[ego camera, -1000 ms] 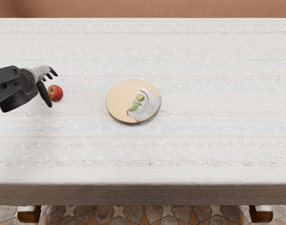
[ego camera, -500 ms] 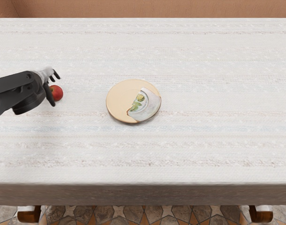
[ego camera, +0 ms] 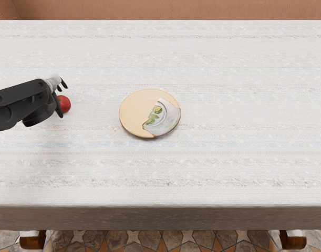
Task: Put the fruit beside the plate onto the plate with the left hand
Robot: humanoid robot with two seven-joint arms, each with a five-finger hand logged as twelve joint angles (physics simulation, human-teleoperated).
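A small red apple [ego camera: 66, 104] sits well left of the round tan plate [ego camera: 133, 111], apart from it.

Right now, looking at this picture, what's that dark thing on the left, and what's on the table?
It is a simulator's render, seen from a humanoid robot's head, looking down on a cloth-covered table. The dark jointed thing is its left arm, ending in a grey five-finger left hand. The hand is against a small red apple, partly covering it; whether it grips, I cannot tell. Right of that lies a round tan plate with a pale leaf-patterned patch, no fruit on it. The right arm is out of view.
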